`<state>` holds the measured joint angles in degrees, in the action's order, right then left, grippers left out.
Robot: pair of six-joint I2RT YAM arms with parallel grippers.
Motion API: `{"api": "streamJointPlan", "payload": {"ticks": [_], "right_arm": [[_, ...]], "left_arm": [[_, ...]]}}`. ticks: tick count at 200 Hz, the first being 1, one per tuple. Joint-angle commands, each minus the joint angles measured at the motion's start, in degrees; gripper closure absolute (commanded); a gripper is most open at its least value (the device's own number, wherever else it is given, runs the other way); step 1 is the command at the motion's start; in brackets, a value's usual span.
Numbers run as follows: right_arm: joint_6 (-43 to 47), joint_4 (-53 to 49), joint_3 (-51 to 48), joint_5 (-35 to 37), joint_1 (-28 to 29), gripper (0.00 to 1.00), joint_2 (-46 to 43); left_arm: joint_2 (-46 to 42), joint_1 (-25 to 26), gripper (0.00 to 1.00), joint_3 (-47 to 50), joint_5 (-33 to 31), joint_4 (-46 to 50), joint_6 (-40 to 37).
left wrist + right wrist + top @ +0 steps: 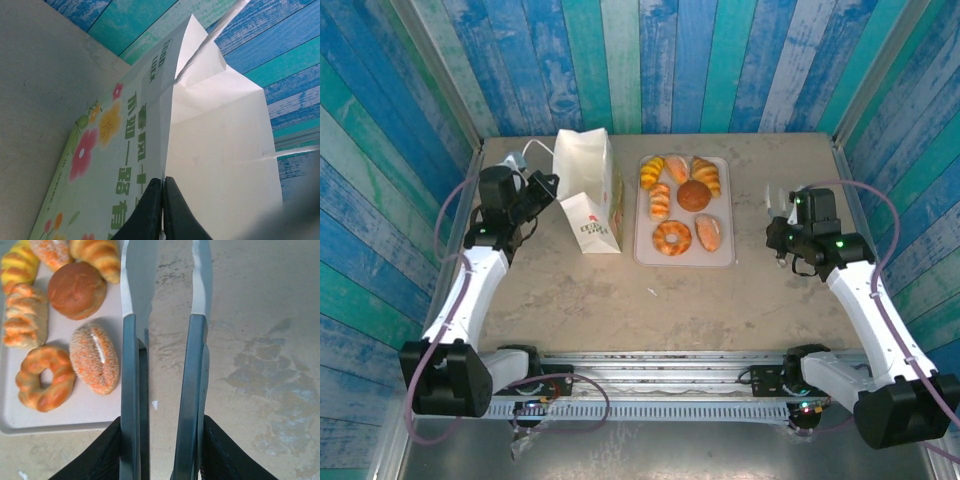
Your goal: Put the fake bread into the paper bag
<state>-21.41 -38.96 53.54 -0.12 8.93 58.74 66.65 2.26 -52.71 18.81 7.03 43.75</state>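
Seven pieces of bread (694, 195) lie on the tray (725, 255), none yet in the bag (582, 165) just beside it on the worktop (570, 300). Your left fingers (149, 215) are pressed together on the bag's rim. Your right fingers (102, 460) clamp the tongs (131, 390), whose blades stand apart near the tray. Hold the mouth open, set the blades squarely around one piece and squeeze gently, since the glossy crust may slip.

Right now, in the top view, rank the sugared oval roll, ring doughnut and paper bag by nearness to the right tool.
1. Sugared oval roll, right side of the tray.
2. Ring doughnut, tray's near-left part.
3. Paper bag, left of the tray.
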Motion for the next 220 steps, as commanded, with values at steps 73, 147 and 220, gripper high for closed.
{"api": "streamJointPlan", "payload": {"ticks": [73,147,220], "right_arm": [[12.67,-3.01,6.74,-7.64,-0.21,0.59,4.59],[15.0,-14.64,9.97,-9.74,4.93,0.53,9.74],[13.16,-15.54,12.31,-11.6,9.74,0.51,17.13]], "left_arm": [[-3.56,0.24,0.28,-8.2,-0.25,9.89,-10.7],[-17.61,0.2,0.02,-0.36,-15.69,8.61,-17.55],[-21.31,0.19,0.06,2.83,-20.79,8.63,-18.79]]}}
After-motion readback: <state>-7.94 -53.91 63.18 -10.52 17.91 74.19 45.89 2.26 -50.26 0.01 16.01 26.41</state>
